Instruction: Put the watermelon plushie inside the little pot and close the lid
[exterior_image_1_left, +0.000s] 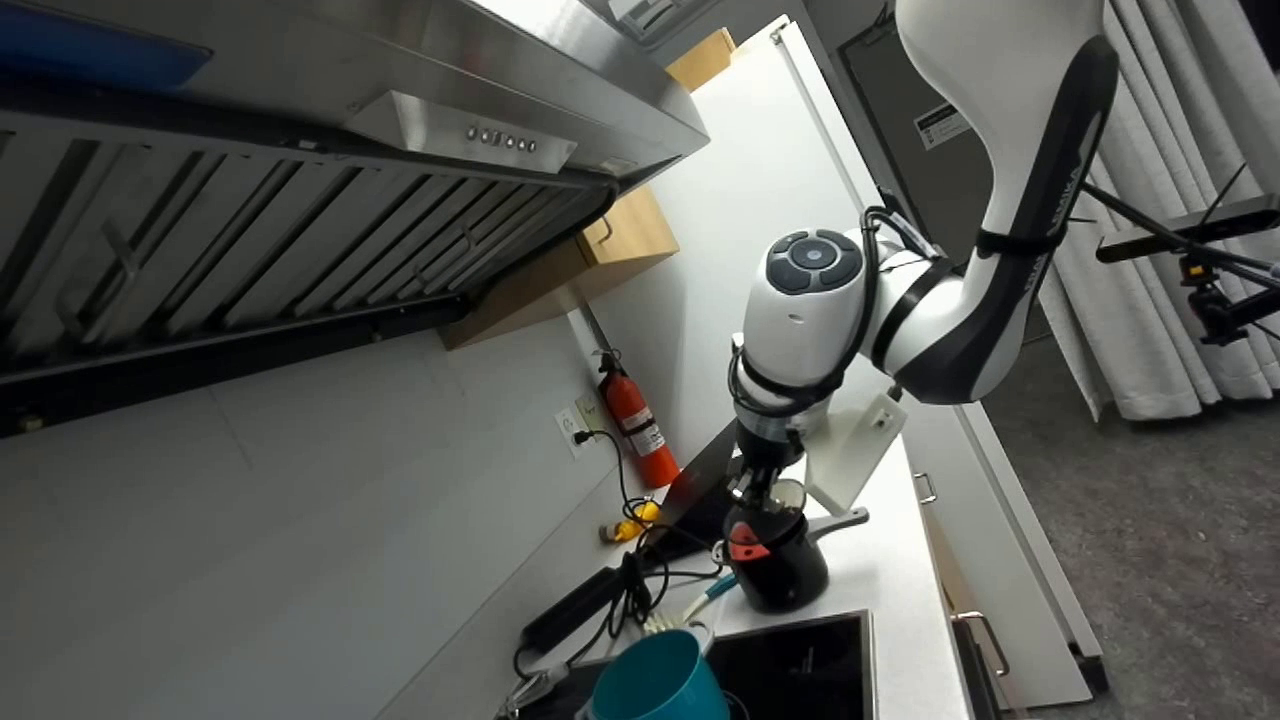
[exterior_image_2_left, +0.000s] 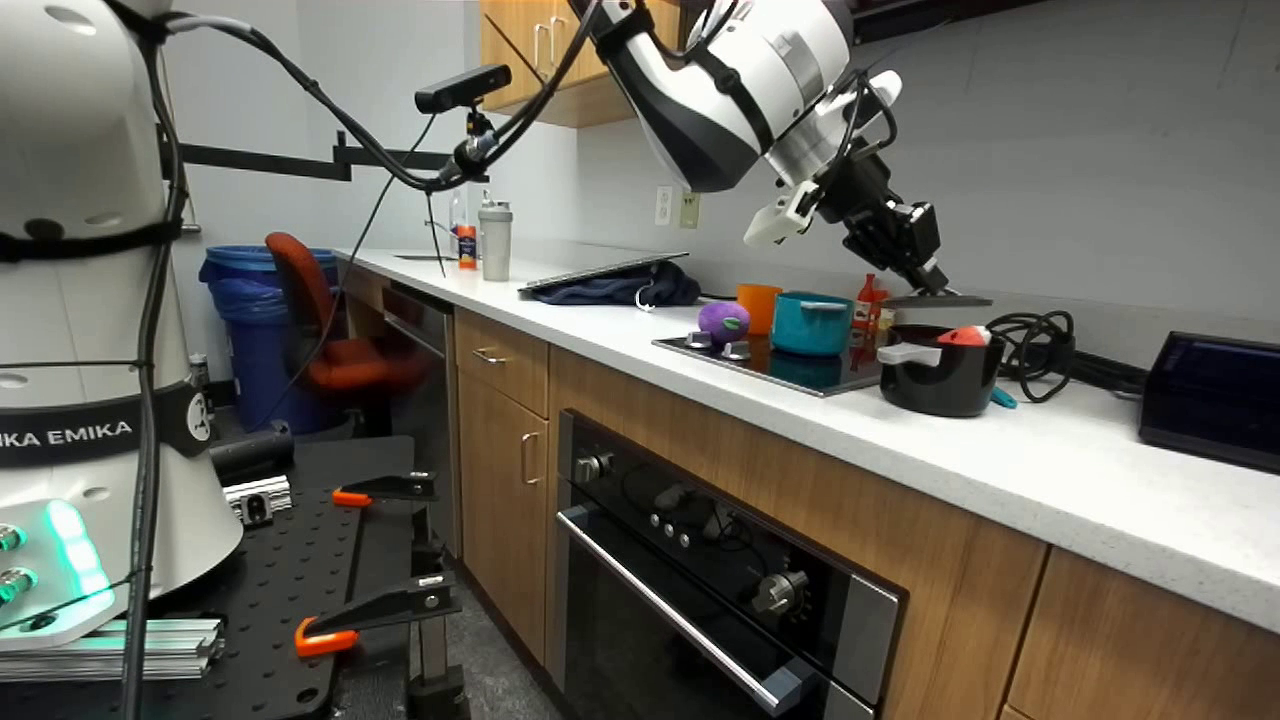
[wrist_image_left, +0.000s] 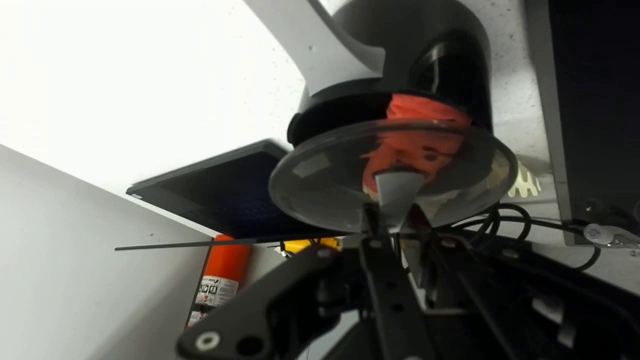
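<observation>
The little pot (exterior_image_1_left: 780, 578) is black and stands upright on the counter; it also shows in an exterior view (exterior_image_2_left: 932, 388) and the wrist view (wrist_image_left: 405, 25). The red watermelon plushie (exterior_image_2_left: 966, 336) sits in the pot's mouth at one side, its top above the rim. It also shows in an exterior view (exterior_image_1_left: 746, 541) and the wrist view (wrist_image_left: 425, 107), partly through the glass. My gripper (wrist_image_left: 395, 215) is shut on the grey handle of the clear lid (wrist_image_left: 320, 185). The lid (exterior_image_2_left: 935, 300) hangs above the pot, apart from its rim. The pot's inside is mostly hidden.
A teal pot (exterior_image_1_left: 662, 680) stands on the black cooktop (exterior_image_2_left: 830, 375) beside the little pot. A purple plush (exterior_image_2_left: 723, 322) and an orange cup (exterior_image_2_left: 759, 305) are near it. Black cables (exterior_image_2_left: 1035, 345), a dark device (exterior_image_2_left: 1212, 400) and a fire extinguisher (exterior_image_1_left: 637, 425) are behind or beside.
</observation>
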